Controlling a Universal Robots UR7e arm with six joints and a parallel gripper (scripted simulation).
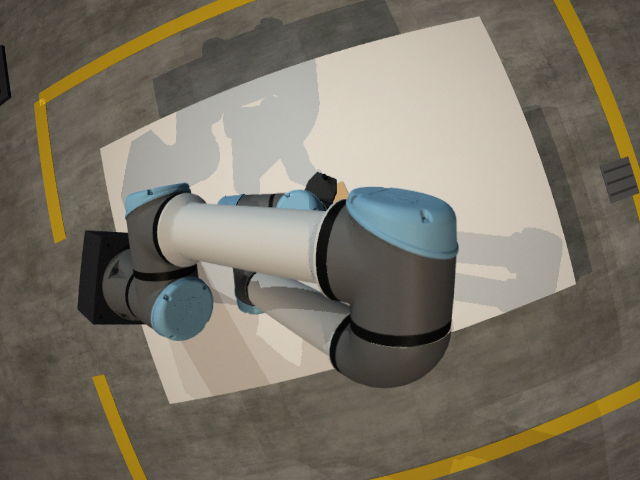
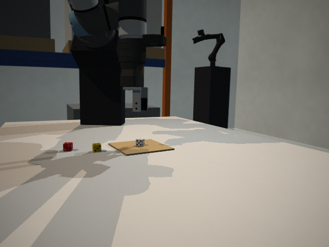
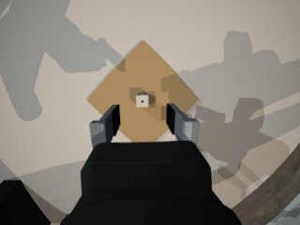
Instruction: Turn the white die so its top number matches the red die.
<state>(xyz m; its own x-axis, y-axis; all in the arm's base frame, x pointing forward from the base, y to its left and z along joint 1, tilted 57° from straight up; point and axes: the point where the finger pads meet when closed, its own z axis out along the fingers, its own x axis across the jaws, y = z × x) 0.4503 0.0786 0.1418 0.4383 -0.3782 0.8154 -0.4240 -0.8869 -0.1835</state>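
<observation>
One-pip-up white die, flat on mat

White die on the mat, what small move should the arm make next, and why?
Probably lower straight down. The gripper is open, holds nothing and hangs well above the table, and in the wrist view the white die on the mat sits about centred between the fingers.

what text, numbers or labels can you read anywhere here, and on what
No printed words, brands or labels show in any view.
white die: black pips; top face reads one pip in the wrist view.
yellow die: dark pips, too small to count.
red die: pips too small to read.
</observation>
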